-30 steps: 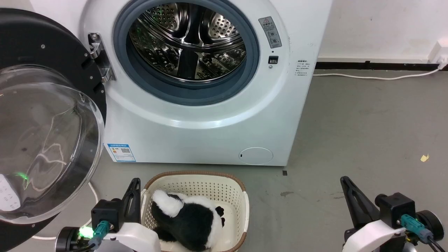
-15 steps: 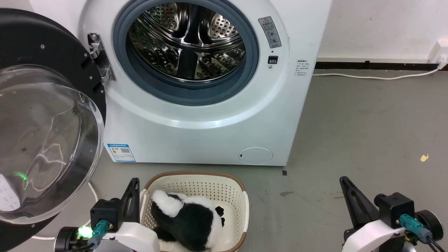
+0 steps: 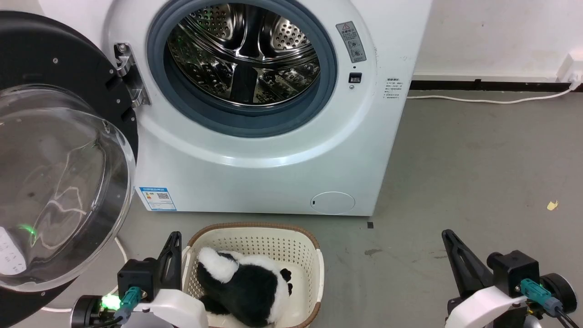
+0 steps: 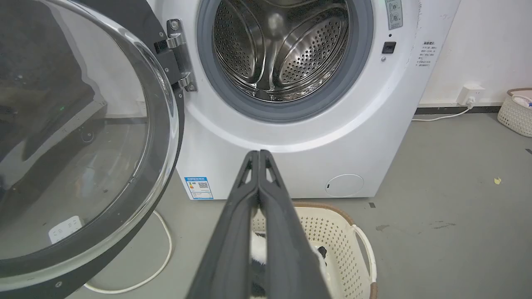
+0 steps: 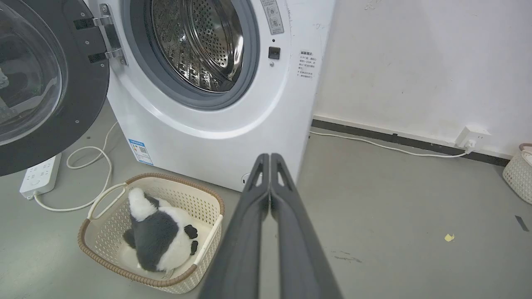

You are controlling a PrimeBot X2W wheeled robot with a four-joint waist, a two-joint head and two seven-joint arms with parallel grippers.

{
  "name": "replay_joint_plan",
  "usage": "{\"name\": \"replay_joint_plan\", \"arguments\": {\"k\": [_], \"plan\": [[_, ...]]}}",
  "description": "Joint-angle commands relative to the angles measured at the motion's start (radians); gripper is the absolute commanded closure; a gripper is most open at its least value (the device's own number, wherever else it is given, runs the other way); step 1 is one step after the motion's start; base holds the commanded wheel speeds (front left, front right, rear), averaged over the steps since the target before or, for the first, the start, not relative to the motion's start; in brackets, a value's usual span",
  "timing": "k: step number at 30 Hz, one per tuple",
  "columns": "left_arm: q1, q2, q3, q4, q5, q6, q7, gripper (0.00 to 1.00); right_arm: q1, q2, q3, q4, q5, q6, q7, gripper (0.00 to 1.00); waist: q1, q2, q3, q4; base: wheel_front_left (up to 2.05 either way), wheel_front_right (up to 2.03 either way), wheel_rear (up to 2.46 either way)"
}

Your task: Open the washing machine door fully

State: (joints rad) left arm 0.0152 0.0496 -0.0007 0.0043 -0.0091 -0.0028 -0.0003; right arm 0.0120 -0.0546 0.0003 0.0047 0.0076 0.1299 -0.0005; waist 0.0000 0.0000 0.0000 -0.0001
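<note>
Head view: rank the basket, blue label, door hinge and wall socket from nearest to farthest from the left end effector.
From the left end effector:
1. Basket, right beside it.
2. Blue label, low on the machine front.
3. Door hinge, higher up the machine.
4. Wall socket, far right.

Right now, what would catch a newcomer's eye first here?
The large round glossy black door with its bulging clear glass bowl stands swung wide left of the white boxy washing machine, baring its perforated steel drum. In front, a black-and-white plush toy lies in a cream perforated basket.
</note>
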Motion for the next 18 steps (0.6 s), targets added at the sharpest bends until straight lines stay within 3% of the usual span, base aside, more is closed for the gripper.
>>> {"name": "replay_joint_plan", "arguments": {"k": [1, 18], "plan": [[-0.015, 0.001, 0.001, -0.004, 0.009, 0.003, 0.0, 1.0, -0.012, 0.004, 0.0, -0.005, -0.008, 0.001, 0.0, 1.0, 0.0, 0.0, 0.0, 0.0, 0.0, 0.0, 0.0], [-0.015, 0.001, 0.001, -0.004, 0.009, 0.003, 0.0, 1.0, -0.012, 0.004, 0.0, -0.005, -0.008, 0.001, 0.0, 1.0, 0.0, 0.0, 0.0, 0.0, 0.0, 0.0, 0.0]]}}
